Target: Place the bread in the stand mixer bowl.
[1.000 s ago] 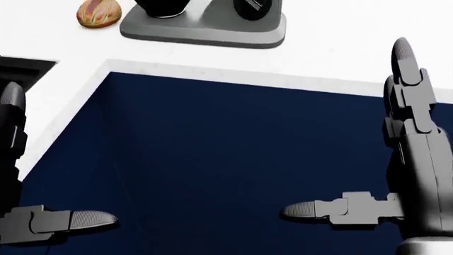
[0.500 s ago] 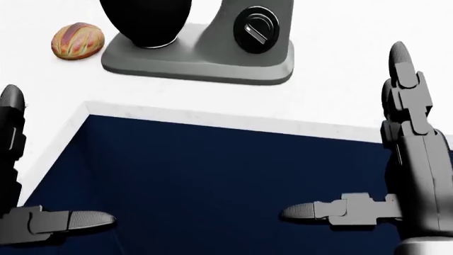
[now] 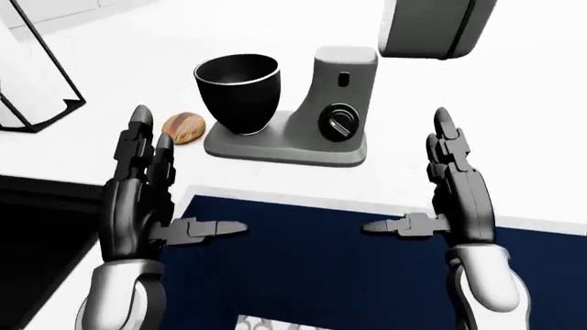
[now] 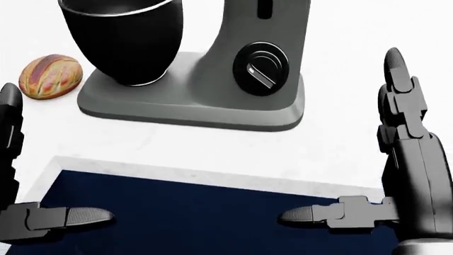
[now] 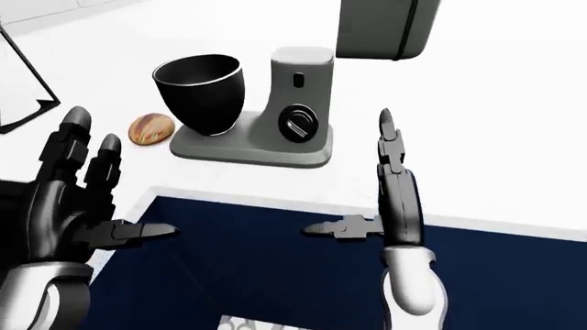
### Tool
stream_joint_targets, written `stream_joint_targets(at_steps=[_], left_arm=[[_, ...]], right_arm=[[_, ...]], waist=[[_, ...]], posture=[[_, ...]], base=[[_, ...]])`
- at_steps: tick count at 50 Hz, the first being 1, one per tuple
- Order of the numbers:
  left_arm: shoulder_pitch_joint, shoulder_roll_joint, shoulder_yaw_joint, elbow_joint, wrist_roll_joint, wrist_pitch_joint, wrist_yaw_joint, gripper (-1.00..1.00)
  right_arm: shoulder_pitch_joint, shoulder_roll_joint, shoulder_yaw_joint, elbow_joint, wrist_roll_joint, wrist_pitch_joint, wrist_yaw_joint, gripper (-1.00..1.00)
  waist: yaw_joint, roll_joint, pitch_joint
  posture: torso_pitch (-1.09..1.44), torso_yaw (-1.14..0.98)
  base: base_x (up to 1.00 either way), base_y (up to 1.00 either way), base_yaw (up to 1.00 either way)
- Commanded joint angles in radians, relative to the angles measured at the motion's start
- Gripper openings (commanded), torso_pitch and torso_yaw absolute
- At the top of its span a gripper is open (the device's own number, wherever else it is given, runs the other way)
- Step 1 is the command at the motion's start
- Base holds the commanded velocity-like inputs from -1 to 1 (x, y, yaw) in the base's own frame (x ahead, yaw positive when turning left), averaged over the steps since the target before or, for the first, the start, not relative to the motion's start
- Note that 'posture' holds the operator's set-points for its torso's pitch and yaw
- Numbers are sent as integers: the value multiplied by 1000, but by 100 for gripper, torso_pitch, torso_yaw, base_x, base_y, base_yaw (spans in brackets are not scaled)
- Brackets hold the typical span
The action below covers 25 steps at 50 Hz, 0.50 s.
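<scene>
Whole head view shifted since the earlier frames: mixer and bread now lower and larger in frame, more white counter showing, navy panel reduced to a strip at the bottom; camera motion, not object motion, since bread and mixer keep the same relation to each other. Stand mixer upright on the white counter, grey base, round dial on its column. Black bowl seated on the left part of the mixer base, upright, mouth open, interior dark. Bread, a round brown crusted loaf, lying on the counter just beside the left edge of the mixer base, outside the bowl, apart from both hands. Left hand raised at left of the left-eye view, fingers spread and pointing up, thumb stretched sideways toward the centre, holding nothing. Right hand raised at right, fingers extended upward, thumb stretched toward the centre, likewise empty. Both hands near the counter edge, over the navy panel in these views, well short of the bread. Grey rounded head of the mixer at the top of the left-eye view, tilted up. Dark-framed object at upper left. Black recess at lower left beside the navy panel.
</scene>
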Motion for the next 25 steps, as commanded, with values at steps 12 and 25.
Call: stream_joint_targets(at_steps=[12,25], left_arm=[[-27,13,37,-91,-35,7,1,100],[-76,60,128,-131,-92,67,30,100]], right_arm=[[-18,-4,-10,-42,-6,-38,-14,100],[-17,-5,-6,-34,-6,-50,-17,100]], waist=[[-14,-94,-13],[-18,-21,-21]], posture=[[0,0],[0,0]], base=[[22,0,0],[7,0,0]])
